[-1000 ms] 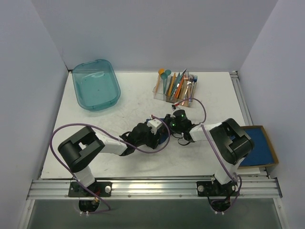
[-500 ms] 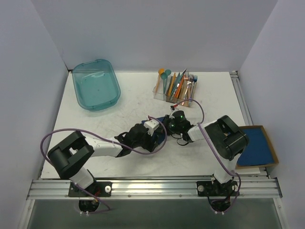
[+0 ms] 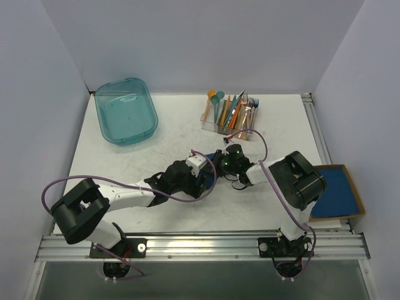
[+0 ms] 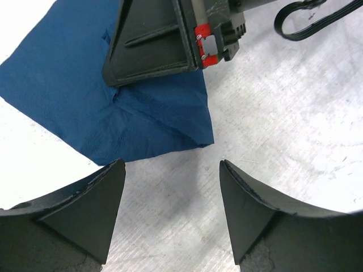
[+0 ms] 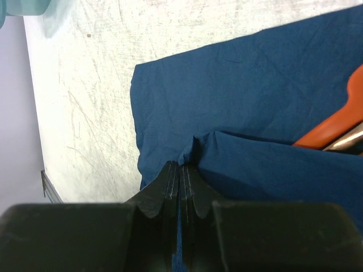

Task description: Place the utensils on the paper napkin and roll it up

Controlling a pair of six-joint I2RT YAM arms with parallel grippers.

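The dark blue paper napkin (image 5: 238, 96) lies on the table with one edge folded over. An orange-copper utensil (image 5: 340, 122) lies on it and shows at the right edge of the right wrist view, partly under the fold. My right gripper (image 5: 180, 167) is shut on the napkin's folded edge. My left gripper (image 4: 170, 187) is open and empty, just off a corner of the napkin (image 4: 113, 102), with bare table between its fingers. The right gripper's finger (image 4: 153, 39) presses on the napkin ahead of it. In the top view both grippers meet at the napkin (image 3: 210, 177), which they mostly hide.
A clear holder (image 3: 232, 112) with orange, teal and blue cutlery stands at the back centre. A teal plastic bin (image 3: 125, 111) sits at the back left. A cardboard box of blue napkins (image 3: 337, 190) sits off the table's right edge.
The left arm's elbow has swung down and to the left, and its gripper has shifted slightly along the napkin's edge. The right gripper has stayed shut on the napkin.
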